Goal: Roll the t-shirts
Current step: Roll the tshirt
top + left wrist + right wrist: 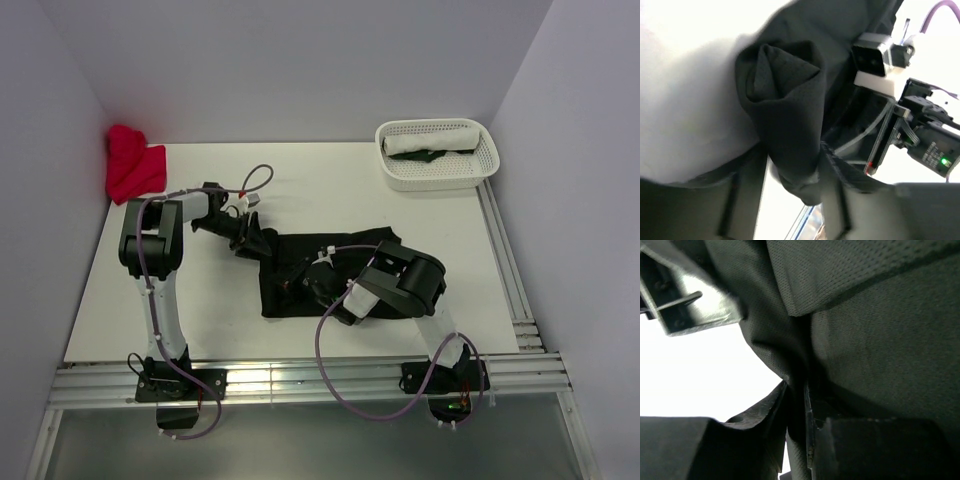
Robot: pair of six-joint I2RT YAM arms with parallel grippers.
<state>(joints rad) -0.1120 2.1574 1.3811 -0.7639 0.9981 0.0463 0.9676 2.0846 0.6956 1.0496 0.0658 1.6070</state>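
Observation:
A black t-shirt (300,270) lies folded in the middle of the table. My left gripper (247,238) is closing on its upper left corner, which shows as a rolled black bunch (790,110) between the fingers in the left wrist view. My right gripper (318,285) is shut on a fold of the same shirt (875,330) at its left edge; in the right wrist view the cloth is pinched in the narrow gap between the two fingers. A red t-shirt (132,165) lies crumpled at the far left corner.
A white lattice basket (437,154) at the back right holds a rolled white cloth and a dark one. A metal rail runs along the table's near edge (300,380) and another along the right edge. The right arm's wrist shows in the left wrist view (920,135).

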